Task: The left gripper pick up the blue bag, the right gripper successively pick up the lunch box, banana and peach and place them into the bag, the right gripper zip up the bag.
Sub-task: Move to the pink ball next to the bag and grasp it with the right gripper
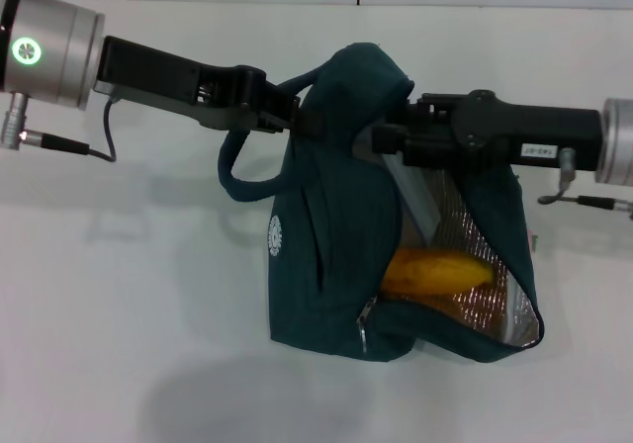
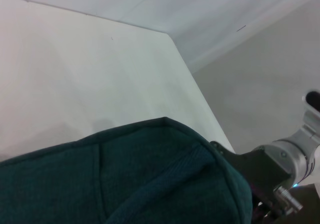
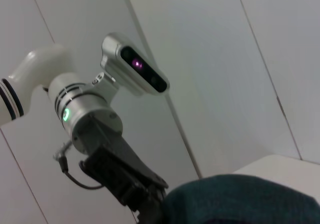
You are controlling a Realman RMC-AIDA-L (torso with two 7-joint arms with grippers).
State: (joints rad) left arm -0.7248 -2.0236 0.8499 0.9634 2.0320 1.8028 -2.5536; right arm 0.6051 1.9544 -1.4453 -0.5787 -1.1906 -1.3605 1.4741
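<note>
The left gripper [image 1: 297, 115] is reaching in from the left and clamping the top of the blue bag [image 1: 326, 255] at its left side, where one looped handle [image 1: 237, 171] is curving down beside it. The bag is resting on the white table [image 1: 119, 295], its top held by that grip, its body sagging downward and throwing a soft shadow on the surface below. A small white round logo [image 1: 276, 235] is showing on the bag's left face, and a zipper pull [image 1: 364, 316] is dangling near the lower edge.

The right gripper [image 1: 381, 136] is coming in from the right, its black body carrying a white label [image 1: 539, 152], and its tip is sitting at the upper rim of the bag, partly hidden by the fabric; I cannot tell whether its fingers are apart or together, or whether they are pinching anything.

The bag's right side is gaping open, showing the silver lining [image 1: 490, 305]. The banana [image 1: 435, 271] is lying inside the bag, low in the opening, resting against the foil. A pale, clear edge is showing just above it inside the bag, too hidden to name.

In the left wrist view, teal fabric [image 2: 125, 179] is filling the lower part, with the other arm's grey wrist [image 2: 285, 159] beyond it. In the right wrist view, the green-lit wrist [image 3: 82, 114] of the left arm is standing above the bag's fabric [image 3: 240, 199].
</note>
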